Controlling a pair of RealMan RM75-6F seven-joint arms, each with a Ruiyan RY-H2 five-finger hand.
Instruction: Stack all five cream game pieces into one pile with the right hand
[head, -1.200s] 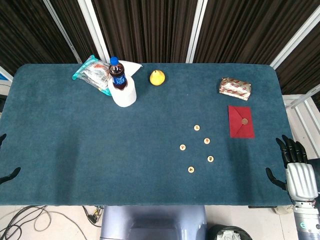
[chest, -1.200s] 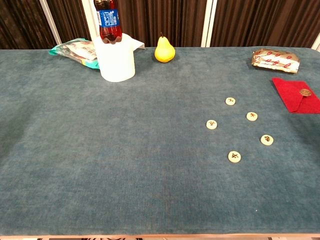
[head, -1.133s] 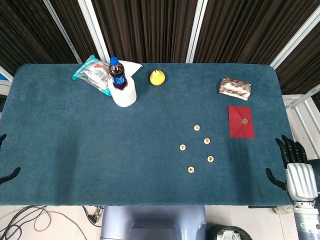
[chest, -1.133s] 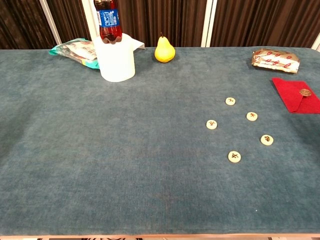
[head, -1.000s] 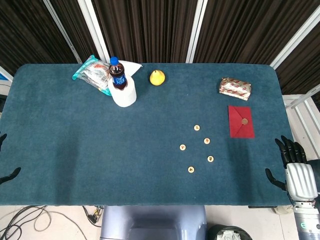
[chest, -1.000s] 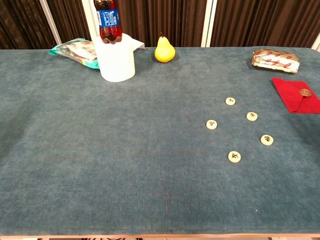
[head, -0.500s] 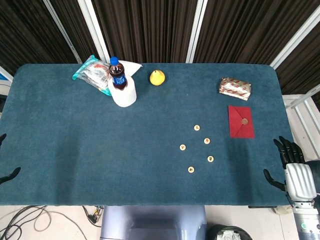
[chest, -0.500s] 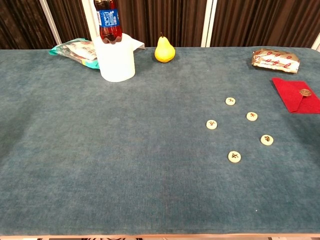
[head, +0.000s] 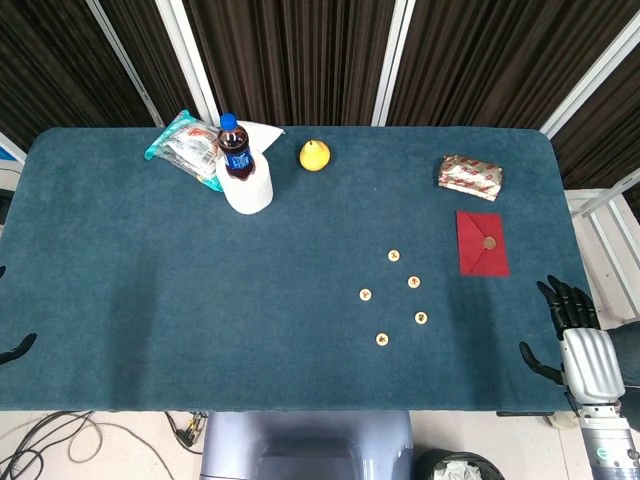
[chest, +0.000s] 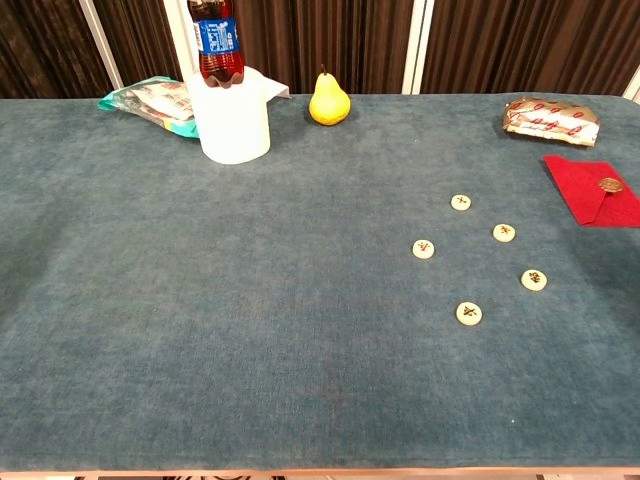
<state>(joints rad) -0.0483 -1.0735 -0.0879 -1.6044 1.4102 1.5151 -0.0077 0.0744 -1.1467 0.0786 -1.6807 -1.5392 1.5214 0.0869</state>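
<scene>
Several cream game pieces lie apart on the blue-green table, right of centre, each flat and unstacked. The chest view shows the same pieces, the farthest and the nearest. My right hand hovers at the table's right front edge, fingers spread, holding nothing, well right of the pieces. Of my left hand only a dark fingertip shows at the left edge of the head view. Neither hand appears in the chest view.
A red envelope with a coin on it lies right of the pieces, a foil snack pack behind it. At the back left stand a cola bottle on a white roll, a snack bag and a yellow pear.
My right hand has crept slightly left and forward along the table's right edge. The pieces have not moved.
</scene>
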